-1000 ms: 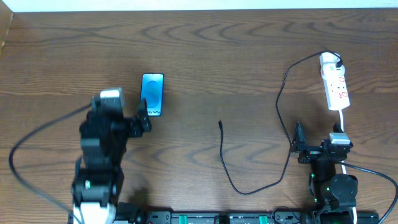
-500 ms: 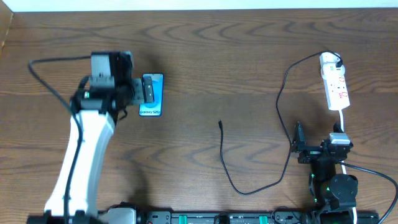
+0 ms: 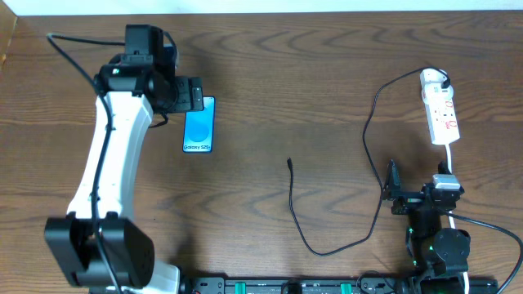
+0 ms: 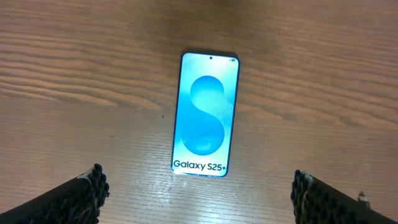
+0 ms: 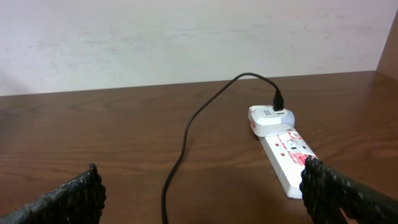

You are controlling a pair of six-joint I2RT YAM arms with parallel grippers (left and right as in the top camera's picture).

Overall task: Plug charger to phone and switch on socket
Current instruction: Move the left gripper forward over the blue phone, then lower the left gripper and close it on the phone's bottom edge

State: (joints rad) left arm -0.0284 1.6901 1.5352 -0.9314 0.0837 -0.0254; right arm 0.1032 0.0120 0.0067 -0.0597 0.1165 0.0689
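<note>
The phone [image 3: 198, 124] lies flat at the left of the table, its blue screen up and reading "Galaxy S25+" [image 4: 206, 115]. My left gripper [image 3: 194, 94] hovers above it, open, its fingers wide apart and empty [image 4: 199, 185]. The charger's black cable [image 3: 369, 139] runs from a white adapter [image 3: 431, 79] plugged into the socket [image 3: 441, 110] at the right. It loops down to its plug tip [image 3: 289, 162], which lies loose mid-table. My right gripper [image 3: 417, 192] hovers at the front right, open and empty [image 5: 202, 186]. The socket [image 5: 286, 155] lies ahead of it to the right, the cable [image 5: 180, 158] just to its left.
The socket's white cord [image 3: 449, 155] runs down toward the right arm's base. The left arm's black cable [image 3: 78, 61] arcs over the table's far left. A pale wall [image 5: 186, 37] stands behind the table's far edge.
The left arm has swung from the front left out over the phone and now stands above its far end. Phone, cable, socket and right arm have not moved.
</note>
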